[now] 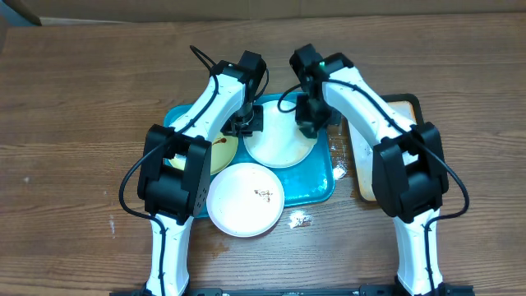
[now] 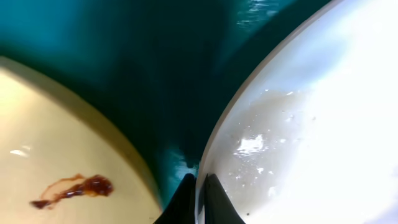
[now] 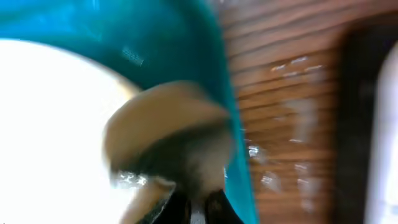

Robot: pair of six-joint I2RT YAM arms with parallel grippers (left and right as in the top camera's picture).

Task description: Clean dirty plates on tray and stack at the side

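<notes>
The teal tray (image 1: 322, 187) holds a white plate (image 1: 279, 141) at its back middle. A pale yellow-green plate (image 1: 220, 154) with a brown smear (image 2: 79, 188) lies to its left, partly under my left arm. A second white plate (image 1: 245, 199) with small dark specks sits at the tray's front edge. My left gripper (image 2: 200, 194) is shut on the left rim of the back white plate (image 2: 311, 124). At that plate's right side, my right gripper (image 3: 198, 208) is shut on a blurred tan-brown sponge (image 3: 171, 134), which rests on the plate (image 3: 50, 124).
A tan tray with a black rim (image 1: 411, 105) lies right of the teal tray, mostly under my right arm. Small splashes of water lie on the wooden table (image 1: 297, 219) and at the teal tray's right rim (image 1: 339, 171).
</notes>
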